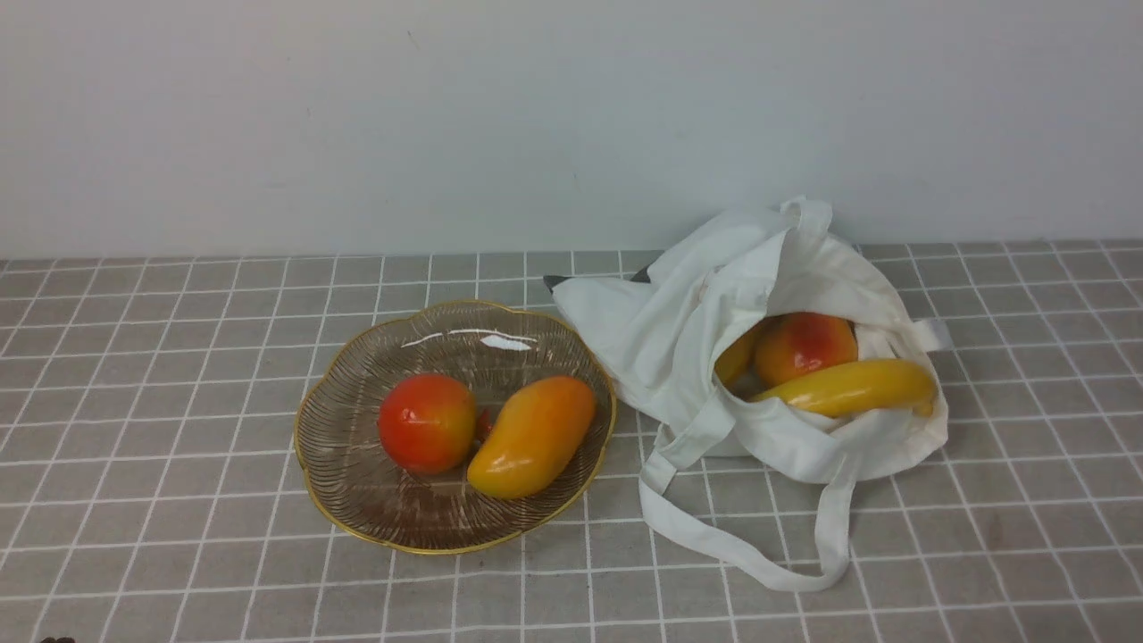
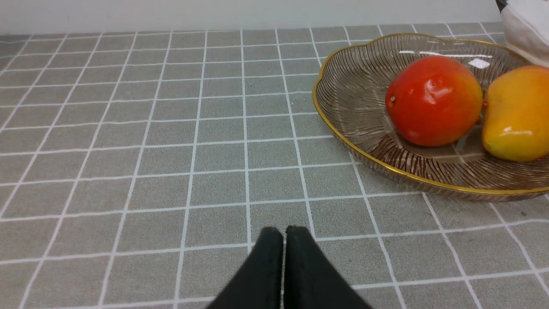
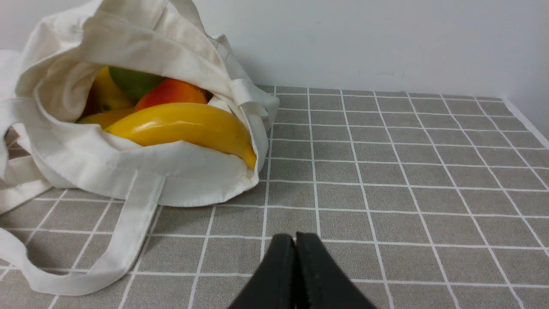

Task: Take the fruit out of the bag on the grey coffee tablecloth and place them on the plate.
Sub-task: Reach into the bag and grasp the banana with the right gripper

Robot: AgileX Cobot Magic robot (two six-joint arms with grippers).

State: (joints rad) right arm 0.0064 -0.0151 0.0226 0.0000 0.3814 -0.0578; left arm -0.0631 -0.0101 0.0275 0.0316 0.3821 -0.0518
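Observation:
The white bag (image 1: 679, 330) lies on the grey coffee tablecloth (image 1: 179, 357), its mouth gaping toward me. Inside show a yellow banana (image 1: 848, 387) and a red-orange round fruit (image 1: 804, 344), with more fruit half hidden behind. The ribbed glass plate (image 1: 357, 500) to the bag's left holds a red-orange round fruit (image 1: 427, 422) and an orange-yellow mango (image 1: 533, 435). Neither arm shows in the front view. My left gripper (image 2: 283, 231) is shut and empty over bare cloth, short of the plate (image 2: 356, 86). My right gripper (image 3: 295, 237) is shut and empty, apart from the bag (image 3: 171, 171) and banana (image 3: 184, 126).
A long strap handle (image 1: 741, 558) loops from the bag across the cloth toward the front edge. A plain pale wall (image 1: 536, 116) closes off the back of the table. The cloth's right edge (image 3: 525, 122) shows in the right wrist view.

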